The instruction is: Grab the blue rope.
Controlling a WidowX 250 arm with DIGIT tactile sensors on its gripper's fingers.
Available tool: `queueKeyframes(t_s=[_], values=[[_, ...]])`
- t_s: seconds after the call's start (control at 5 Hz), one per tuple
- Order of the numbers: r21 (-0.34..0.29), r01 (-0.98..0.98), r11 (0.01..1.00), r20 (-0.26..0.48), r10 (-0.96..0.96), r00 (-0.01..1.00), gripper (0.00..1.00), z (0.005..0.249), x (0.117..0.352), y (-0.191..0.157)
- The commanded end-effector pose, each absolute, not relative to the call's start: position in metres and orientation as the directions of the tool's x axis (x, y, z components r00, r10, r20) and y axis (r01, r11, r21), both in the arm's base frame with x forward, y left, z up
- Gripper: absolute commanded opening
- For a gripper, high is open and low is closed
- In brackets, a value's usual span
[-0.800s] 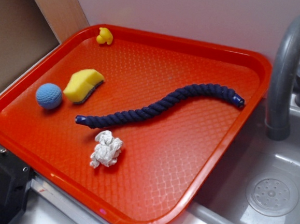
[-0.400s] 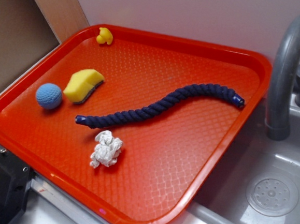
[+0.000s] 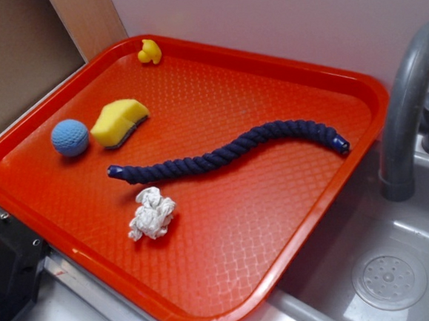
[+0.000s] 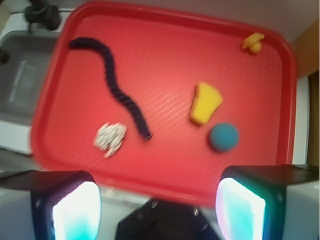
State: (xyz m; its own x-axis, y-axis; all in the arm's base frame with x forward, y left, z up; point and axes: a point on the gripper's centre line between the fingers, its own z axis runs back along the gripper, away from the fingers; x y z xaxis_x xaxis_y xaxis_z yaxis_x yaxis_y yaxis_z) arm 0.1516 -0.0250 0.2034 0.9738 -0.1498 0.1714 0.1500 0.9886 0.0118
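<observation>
In the exterior view the blue rope lies untouched across the middle of the tray, while the wrist view shows the gripper, fingers apart, high above the rope, nothing grabbed yet.

Exterior view bright, sharp, soft shadows; wrist view blurred (perhaps motion).

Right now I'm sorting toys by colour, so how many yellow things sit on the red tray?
2: a yellow foam sponge beside the light blue ball, and a small yellow rubber duck at the tray's far corner. None seems hidden.
</observation>
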Motion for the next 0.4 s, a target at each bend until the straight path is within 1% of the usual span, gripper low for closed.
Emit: queueKeyframes(t_s=[0.0,0.2], values=[[0.170,0.383,0.908,0.222,-0.414,0.883,1.00,0.153,0.213,-0.068],[0.175,0.436,0.883,0.219,-0.466,0.857,1.00,0.132,0.228,-0.085]])
